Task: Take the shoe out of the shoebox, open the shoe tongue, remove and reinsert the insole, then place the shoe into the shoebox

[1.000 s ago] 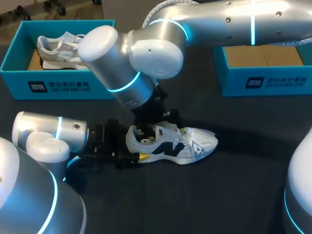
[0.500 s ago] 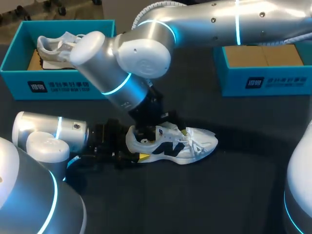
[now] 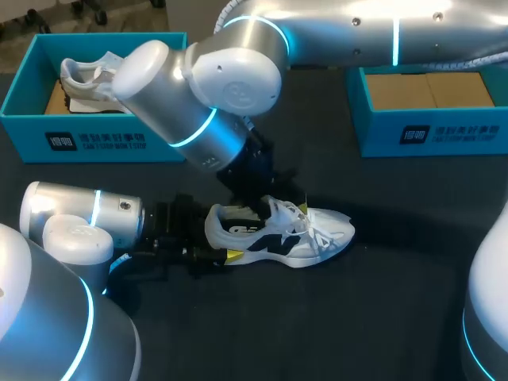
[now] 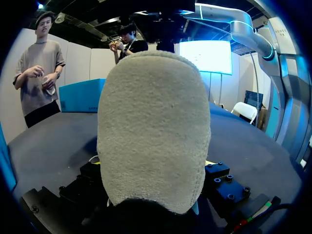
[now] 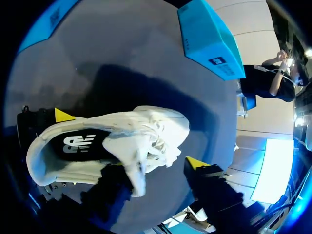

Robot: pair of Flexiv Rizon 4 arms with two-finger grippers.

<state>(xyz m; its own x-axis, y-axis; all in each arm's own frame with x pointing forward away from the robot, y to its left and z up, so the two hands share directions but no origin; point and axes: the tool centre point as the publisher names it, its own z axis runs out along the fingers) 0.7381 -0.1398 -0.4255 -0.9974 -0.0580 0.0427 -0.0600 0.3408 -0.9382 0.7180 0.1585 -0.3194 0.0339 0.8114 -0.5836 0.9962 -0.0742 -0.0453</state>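
Shoe (image 3: 294, 234) on table (image 3: 397, 317); left tool (image 3: 217, 242) clamps heel (image 4: 153, 126), right tool (image 5: 158, 173) spread above tongue (image 5: 136, 165); far shoebox (image 3: 95, 139) holds 2nd shoe (image 3: 87, 79).

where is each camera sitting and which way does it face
Head view: above and behind, looking down on the black table; left arm and right arm show.
Left wrist view: on the left arm, facing the heel of the white mesh sneaker; left gripper clamps it.
Right wrist view: looking down into the sneaker; right gripper open around its tongue.
All share the sneaker.
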